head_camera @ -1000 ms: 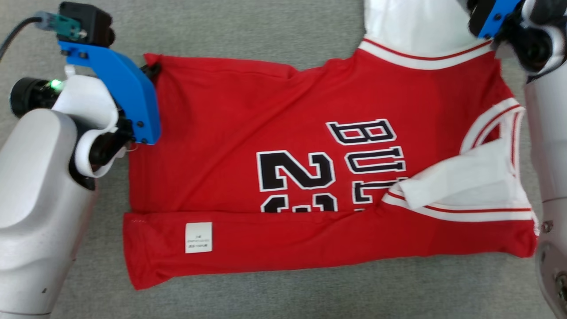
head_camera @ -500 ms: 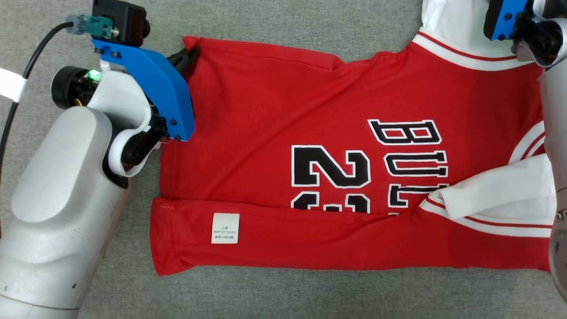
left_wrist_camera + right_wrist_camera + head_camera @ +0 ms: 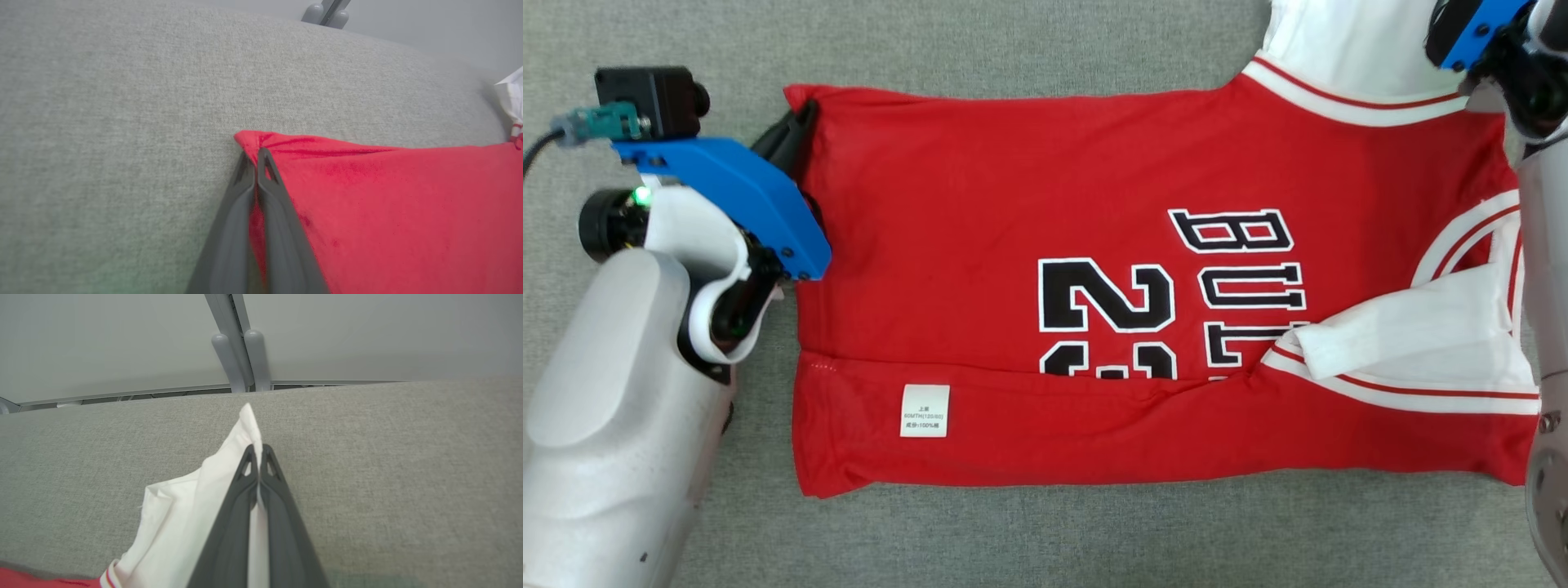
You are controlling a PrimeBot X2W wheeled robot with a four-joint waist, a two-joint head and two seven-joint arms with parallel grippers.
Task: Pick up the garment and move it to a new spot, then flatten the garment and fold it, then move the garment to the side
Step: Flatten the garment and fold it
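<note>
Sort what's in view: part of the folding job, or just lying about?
Job: red basketball jersey with white sleeves; left gripper, pinching its red corner; right gripper, pinching a white sleeve.
Bystanders: grey woven fabric surface; grey rounded posts beyond it.

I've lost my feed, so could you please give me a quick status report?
Left pincer shut on jersey corner. Right pincer shut on white sleeve. Near edge folded over. Nothing in the way.

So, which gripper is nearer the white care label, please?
Left: the left gripper pinches the jersey's far left corner; the right gripper holds the white sleeve far opposite.
</note>
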